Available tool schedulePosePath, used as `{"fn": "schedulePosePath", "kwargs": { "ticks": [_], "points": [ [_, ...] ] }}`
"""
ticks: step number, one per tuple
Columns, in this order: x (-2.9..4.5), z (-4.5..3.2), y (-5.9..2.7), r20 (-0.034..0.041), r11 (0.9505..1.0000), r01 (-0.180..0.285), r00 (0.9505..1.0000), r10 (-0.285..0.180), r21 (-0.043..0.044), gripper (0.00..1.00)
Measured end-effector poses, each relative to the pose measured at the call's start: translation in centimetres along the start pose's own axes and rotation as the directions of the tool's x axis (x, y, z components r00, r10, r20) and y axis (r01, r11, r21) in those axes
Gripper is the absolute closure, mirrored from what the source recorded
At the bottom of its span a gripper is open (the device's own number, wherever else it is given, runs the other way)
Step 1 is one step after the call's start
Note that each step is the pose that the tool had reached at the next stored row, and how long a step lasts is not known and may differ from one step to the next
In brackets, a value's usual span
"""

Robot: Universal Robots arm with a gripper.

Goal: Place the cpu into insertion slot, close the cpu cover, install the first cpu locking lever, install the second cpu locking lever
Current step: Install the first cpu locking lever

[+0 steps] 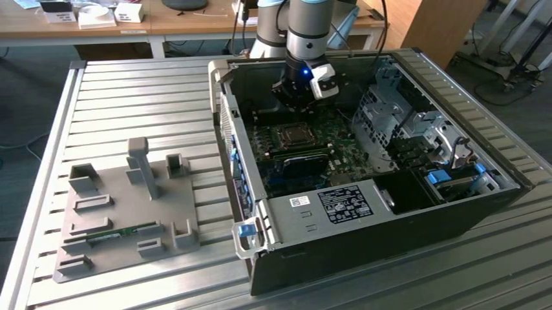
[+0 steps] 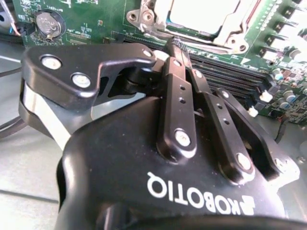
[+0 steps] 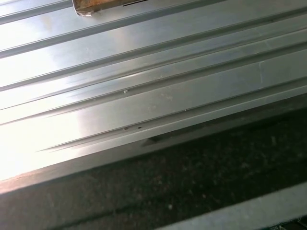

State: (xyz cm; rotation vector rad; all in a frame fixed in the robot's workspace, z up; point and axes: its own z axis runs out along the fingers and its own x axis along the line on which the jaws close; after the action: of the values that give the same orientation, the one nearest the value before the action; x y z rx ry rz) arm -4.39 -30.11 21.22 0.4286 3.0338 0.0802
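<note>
The black computer case (image 1: 388, 219) lies open on the slatted metal table. On its green motherboard (image 1: 340, 145) sits the insertion slot (image 1: 293, 135), a square socket with a silvery rim. In the second wrist view the cpu (image 2: 201, 13) shows as a bright silvery square in the socket, and the cpu cover (image 2: 144, 18) seems to lie flat around it. My gripper (image 1: 296, 106) hangs inside the case just behind the socket, a little above the board. Seen from behind in the second wrist view, my gripper (image 2: 173, 44) is shut, with nothing visible between its black fingers (image 2: 178, 86).
Long black memory slots (image 2: 240, 76) run beside the socket. Drive cages and cables (image 1: 414, 129) fill the case on the exterior view's right. A grey fixture plate (image 1: 121, 206) holding a memory stick (image 1: 112, 236) lies on the table (image 3: 144, 96) at the exterior view's left.
</note>
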Motion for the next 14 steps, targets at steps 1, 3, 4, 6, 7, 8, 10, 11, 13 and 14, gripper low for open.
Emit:
{"fn": "schedulePosePath", "kwargs": {
  "ticks": [1,3,4,6,7,8,10,11,13,14],
  "points": [
    [0.00,-0.01,0.00,-0.0001,1.0000,0.001,1.0000,-0.001,0.0003,0.89],
    [-0.01,-0.04,0.01,-0.0004,1.0000,0.002,1.0000,-0.002,0.0005,0.89],
    [-0.01,-0.10,0.01,-0.0004,1.0000,0.002,1.0000,-0.002,0.0003,0.89],
    [-0.03,-0.33,0.03,-0.0004,1.0000,0.003,1.0000,-0.003,0.0001,0.89],
    [-0.04,-0.49,0.04,-0.0003,1.0000,0.004,1.0000,-0.004,0.0000,0.89],
    [-0.05,-0.68,0.05,-0.0004,1.0000,0.004,1.0000,-0.004,-0.0001,0.89],
    [-0.08,-1.09,0.07,-0.0005,1.0000,0.005,1.0000,-0.005,0.0000,0.89],
    [-0.10,-1.27,0.09,-0.0005,1.0000,0.005,1.0000,-0.005,-0.0001,0.89],
    [-0.12,-1.58,0.11,-0.0006,1.0000,0.006,1.0000,-0.006,-0.0001,0.89],
    [-0.13,-1.71,0.12,-0.0007,1.0000,0.007,1.0000,-0.007,-0.0001,0.89]
  ]
}}
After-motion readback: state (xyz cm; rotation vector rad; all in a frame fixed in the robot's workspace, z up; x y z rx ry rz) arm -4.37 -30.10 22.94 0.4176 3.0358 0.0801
